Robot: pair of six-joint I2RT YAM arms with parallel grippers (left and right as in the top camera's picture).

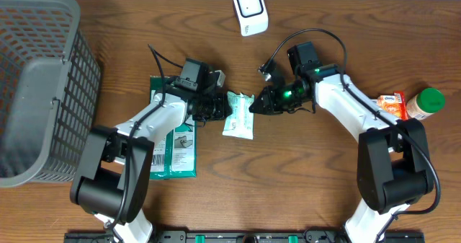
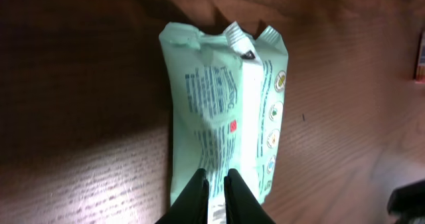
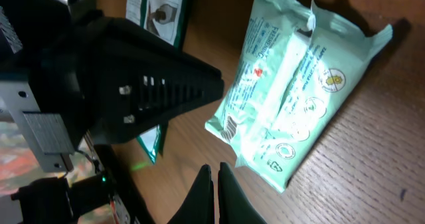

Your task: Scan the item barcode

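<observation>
Holds the left hand nearly shut, empty, just above the pale green packet (image 1: 238,115). Rests the packet flat on the counter (image 1: 302,185), just right of a green box (image 1: 176,153), between both hands. Holds the right hand (image 3: 214,174) pressed together, empty, just beside the packet. Sets the white scanner (image 1: 250,10) well apart.

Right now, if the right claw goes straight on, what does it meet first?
Likely the packet, just ahead of the right claw; the left claw sits beyond it. Depth is unclear.
</observation>
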